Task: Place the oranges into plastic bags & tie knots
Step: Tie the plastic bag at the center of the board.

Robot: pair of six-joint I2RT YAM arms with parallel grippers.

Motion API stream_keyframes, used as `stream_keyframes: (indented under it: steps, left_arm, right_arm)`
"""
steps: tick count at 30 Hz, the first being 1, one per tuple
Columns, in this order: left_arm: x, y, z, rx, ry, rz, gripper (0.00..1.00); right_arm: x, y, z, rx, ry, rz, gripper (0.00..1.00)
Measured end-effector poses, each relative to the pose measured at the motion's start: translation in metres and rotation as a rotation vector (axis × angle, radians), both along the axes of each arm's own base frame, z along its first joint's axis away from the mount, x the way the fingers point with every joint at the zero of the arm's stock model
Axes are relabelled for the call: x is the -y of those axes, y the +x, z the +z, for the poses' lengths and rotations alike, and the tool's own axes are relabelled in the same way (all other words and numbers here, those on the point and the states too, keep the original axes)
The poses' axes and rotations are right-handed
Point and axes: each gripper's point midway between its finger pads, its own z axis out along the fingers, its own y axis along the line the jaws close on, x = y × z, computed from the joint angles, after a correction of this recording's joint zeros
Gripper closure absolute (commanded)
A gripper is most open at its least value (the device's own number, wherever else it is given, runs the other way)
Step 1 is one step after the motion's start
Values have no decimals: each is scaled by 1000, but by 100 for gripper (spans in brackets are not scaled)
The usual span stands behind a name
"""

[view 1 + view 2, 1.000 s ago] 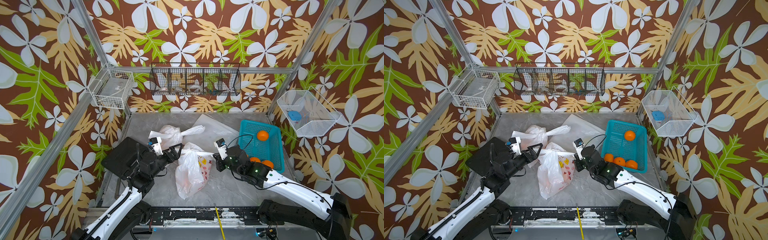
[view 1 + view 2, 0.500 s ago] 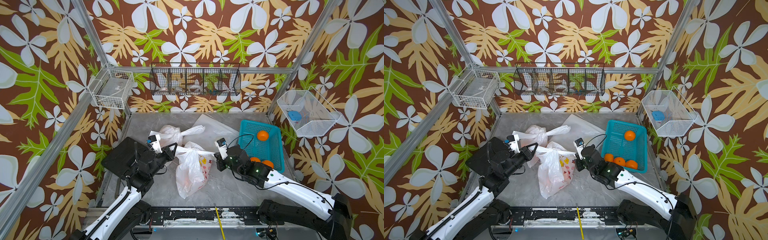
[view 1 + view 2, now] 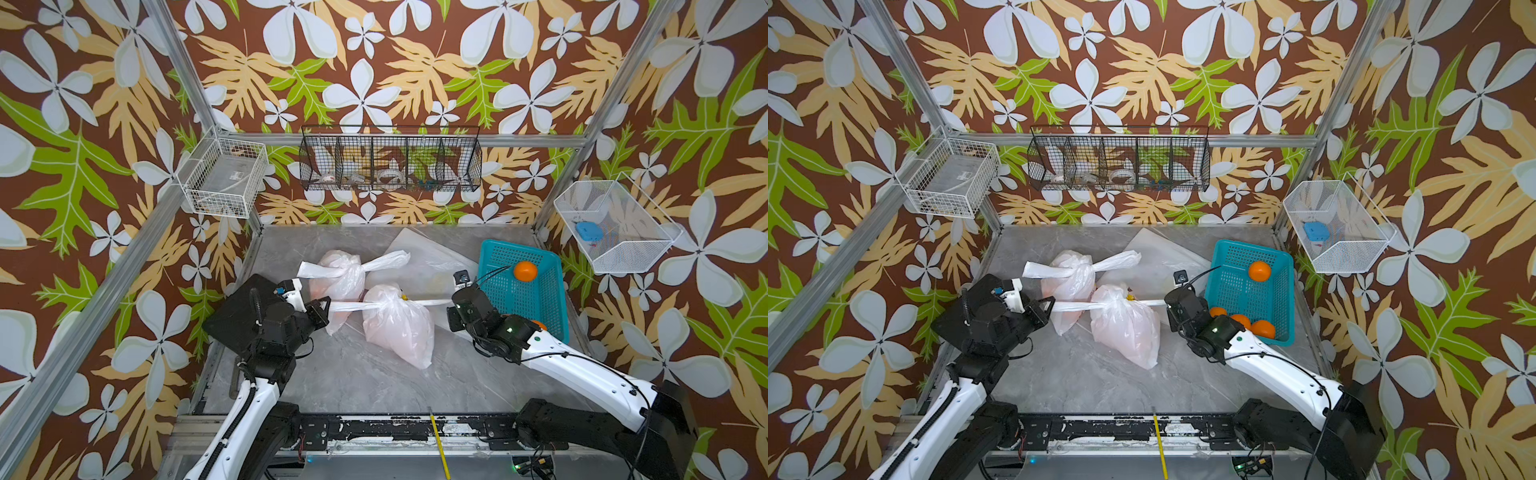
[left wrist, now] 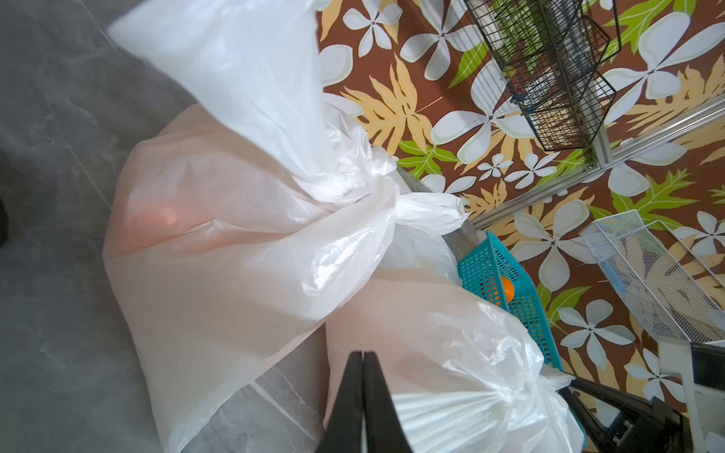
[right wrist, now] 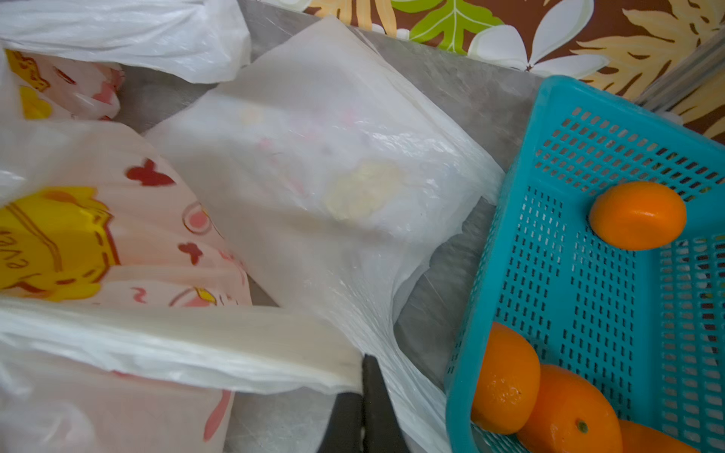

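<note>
A plastic bag (image 3: pixel 399 328) with oranges showing faintly through it lies mid-table. Its handles are twisted into a knot (image 3: pixel 392 300), and the two strips are stretched taut sideways. My left gripper (image 3: pixel 326 305) (image 4: pixel 363 355) is shut on the left strip (image 4: pixel 439 415). My right gripper (image 3: pixel 452 302) (image 5: pixel 367 359) is shut on the right strip (image 5: pixel 176 341). A second knotted bag (image 3: pixel 340 278) sits just behind, and a third bag (image 3: pixel 428 266) lies flat. Several loose oranges (image 3: pixel 1259 271) (image 5: pixel 506 376) rest in the teal basket (image 3: pixel 483 266).
The teal basket stands at the right, close beside my right arm. A black wire rack (image 3: pixel 390 158) hangs on the back wall, a white wire basket (image 3: pixel 224 178) on the left wall and a white mesh basket (image 3: pixel 615 226) on the right. A yellow pencil (image 3: pixel 438 444) lies on the front rail.
My left gripper has shut on the left handle strip. Both strips are now pulled straight and tight, and the bag has swung so its plain side faces up.
</note>
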Motion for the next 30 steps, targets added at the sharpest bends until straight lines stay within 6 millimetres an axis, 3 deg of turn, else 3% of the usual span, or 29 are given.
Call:
stream_keyframes:
  steps: [5, 9, 12, 15, 17, 19, 22, 25, 30]
  left_arm:
    - [0, 0, -12, -34, 2, -13, 100]
    - [-4, 0, -21, -57, 4, -2, 100]
    - [-5, 1, -10, -31, 0, 0, 100]
    - [-8, 5, 21, 35, 8, 14, 100]
    - [-14, 9, 44, 87, 29, 41, 100]
    - [-22, 14, 54, 107, 62, 79, 100]
    - [-43, 24, 44, 70, 94, 141, 100]
    - [-68, 33, 21, -7, 105, 198, 100]
    - [-111, 43, 9, -49, 79, 286, 100]
  right_arm:
    - [15, 1, -21, -40, -24, -50, 100]
    - [16, 3, -23, -47, -32, -58, 100]
    - [14, 5, -11, -26, -21, -48, 100]
    - [7, 7, 13, 24, 21, -5, 100]
    - [-1, 11, 29, 66, 59, 32, 100]
    - [-11, 17, 37, 84, 81, 65, 100]
    - [-32, 30, 36, 68, 111, 117, 100]
    - [-55, 39, 20, 26, 144, 175, 100]
    - [-98, 42, -7, -38, 212, 285, 100]
